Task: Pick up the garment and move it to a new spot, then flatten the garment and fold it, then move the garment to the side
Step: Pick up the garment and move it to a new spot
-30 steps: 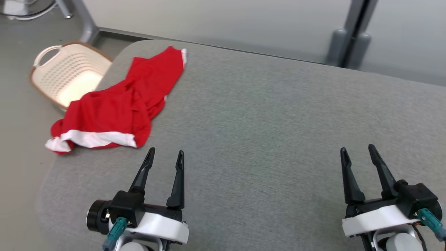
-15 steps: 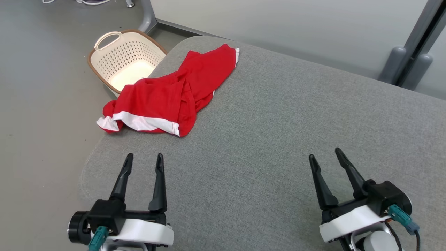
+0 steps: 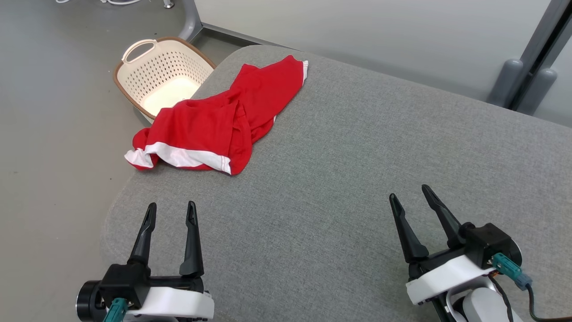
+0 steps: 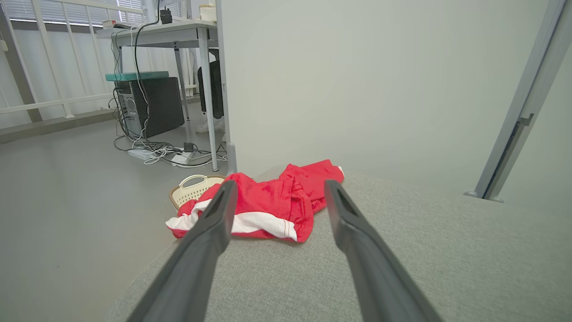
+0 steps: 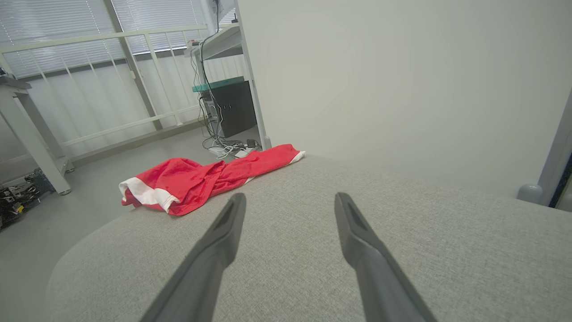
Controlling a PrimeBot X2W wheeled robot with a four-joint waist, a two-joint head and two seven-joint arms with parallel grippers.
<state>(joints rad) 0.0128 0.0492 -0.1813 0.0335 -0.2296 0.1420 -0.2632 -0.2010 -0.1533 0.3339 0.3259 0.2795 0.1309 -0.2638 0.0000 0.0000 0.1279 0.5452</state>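
Observation:
A red garment (image 3: 219, 123) with white trim lies crumpled at the far left corner of the grey padded table (image 3: 357, 170), one end hanging a little over the left edge. In the left wrist view the garment (image 4: 268, 208) lies straight ahead between the fingers; in the right wrist view the garment (image 5: 201, 179) is ahead to the left. My left gripper (image 3: 172, 211) hovers open over the table's near left edge, well short of the garment. At the near right my right gripper (image 3: 409, 194) stands open, with nothing between its fingers.
A cream perforated laundry basket (image 3: 134, 74) stands on the floor beside the table's far left corner, just behind the garment. A pale wall and a grey post (image 3: 532, 58) run along the far side. A desk with cables (image 4: 165, 89) stands beyond on the left.
The head camera has swung left, so the whole picture shifted right. Both grippers stay open; the left one now shows a little lower in the picture. The garment has not moved.

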